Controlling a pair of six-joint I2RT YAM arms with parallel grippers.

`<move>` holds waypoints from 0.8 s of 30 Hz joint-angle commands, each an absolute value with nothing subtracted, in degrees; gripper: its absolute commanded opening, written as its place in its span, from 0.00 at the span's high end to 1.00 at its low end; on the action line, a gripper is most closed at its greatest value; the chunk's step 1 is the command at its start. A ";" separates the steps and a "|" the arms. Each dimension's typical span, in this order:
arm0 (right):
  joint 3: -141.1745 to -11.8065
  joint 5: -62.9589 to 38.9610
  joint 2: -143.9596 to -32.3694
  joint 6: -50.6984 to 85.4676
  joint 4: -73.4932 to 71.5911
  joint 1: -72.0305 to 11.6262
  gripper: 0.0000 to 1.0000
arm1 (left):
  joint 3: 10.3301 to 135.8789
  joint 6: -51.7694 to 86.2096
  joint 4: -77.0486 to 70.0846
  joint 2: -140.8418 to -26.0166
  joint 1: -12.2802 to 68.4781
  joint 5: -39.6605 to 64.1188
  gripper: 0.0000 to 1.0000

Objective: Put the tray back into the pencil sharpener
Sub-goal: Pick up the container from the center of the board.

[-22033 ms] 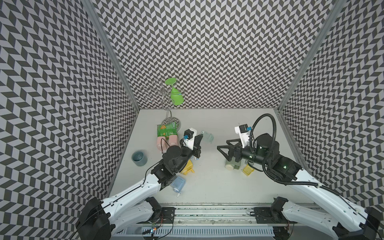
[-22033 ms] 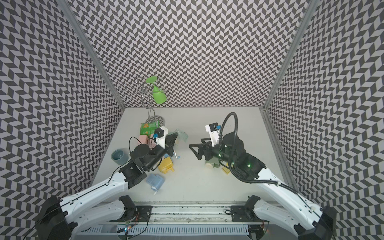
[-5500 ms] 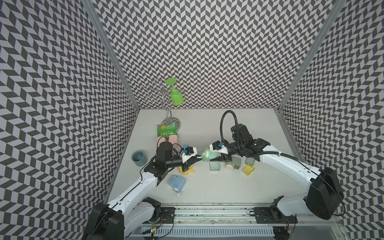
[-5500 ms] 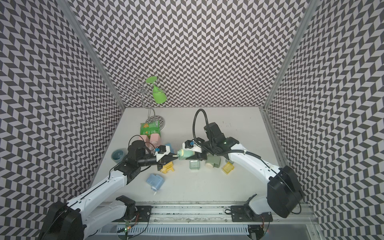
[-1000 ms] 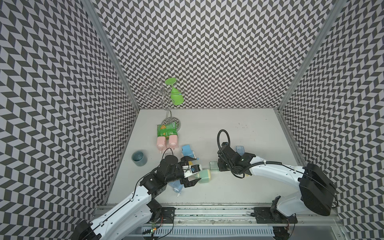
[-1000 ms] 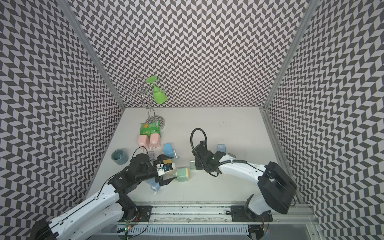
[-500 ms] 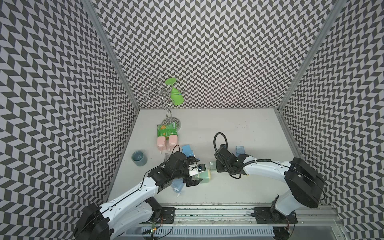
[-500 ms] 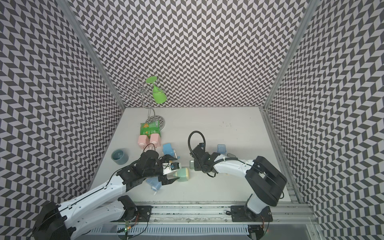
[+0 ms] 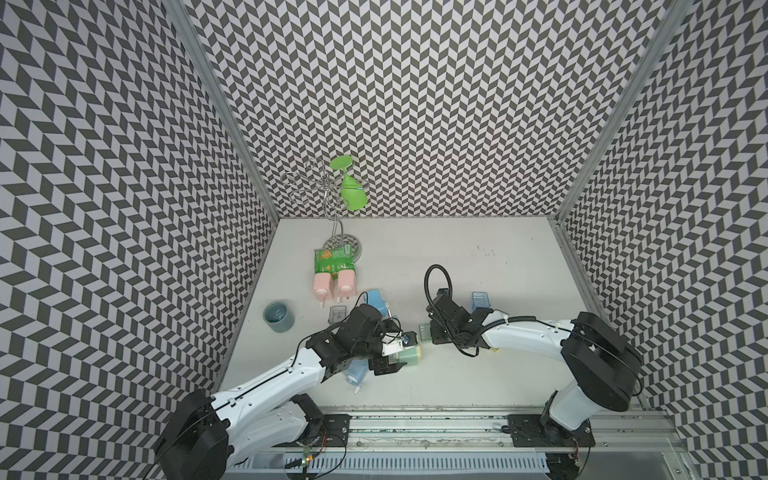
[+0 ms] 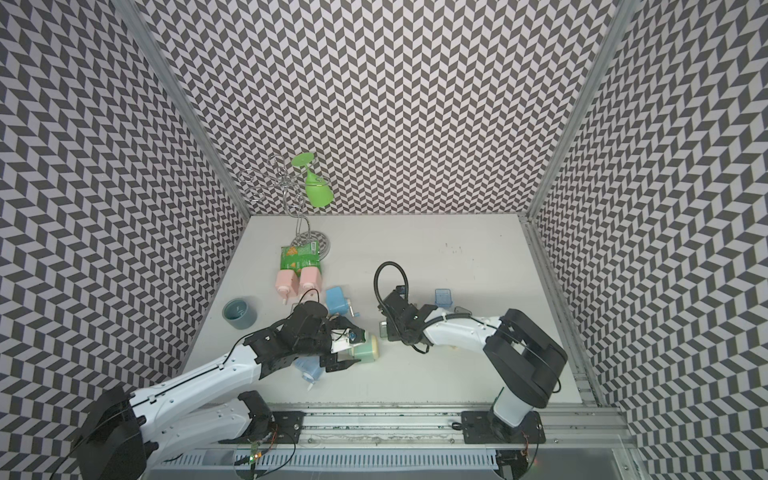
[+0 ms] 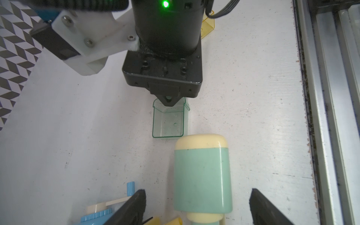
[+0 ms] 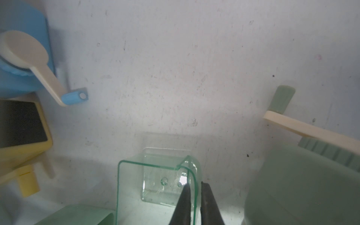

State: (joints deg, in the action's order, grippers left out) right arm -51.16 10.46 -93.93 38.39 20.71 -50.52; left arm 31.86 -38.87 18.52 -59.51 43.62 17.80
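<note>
The clear green tray (image 12: 155,175) stands on the table, also seen in the left wrist view (image 11: 169,120) and in both top views (image 9: 424,332) (image 10: 382,329). My right gripper (image 12: 195,196) is shut on one of the tray's side walls, with a finger on each side of it. The mint pencil sharpener (image 11: 202,175) with a cream end lies just in front of the tray (image 9: 409,355) (image 10: 365,348). My left gripper (image 11: 197,206) is open and straddles the sharpener's crank end, with a gap on each side (image 9: 399,349).
A blue sharpener (image 9: 376,305), a yellow sharpener (image 12: 19,136) and another green sharpener (image 12: 302,185) crowd the tray. A blue tray (image 9: 480,300), a clear tray (image 9: 336,313), a cup (image 9: 278,316), pink bottles (image 9: 334,284) and a wire rack (image 9: 332,199) stand behind. The front rail (image 11: 321,116) is near.
My right gripper's jaws have closed onto the tray's wall. The left gripper's jaws have narrowed a little around the sharpener without touching it.
</note>
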 commanded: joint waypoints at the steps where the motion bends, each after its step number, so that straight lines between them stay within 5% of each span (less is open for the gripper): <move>1: -52.13 10.95 -94.09 37.67 19.07 -50.89 0.88 | 33.58 -37.98 18.81 -60.64 44.12 18.73 0.15; 24: -51.14 9.43 -93.07 34.45 17.29 -50.89 0.89 | 33.35 -35.73 14.24 -68.47 44.56 19.16 0.34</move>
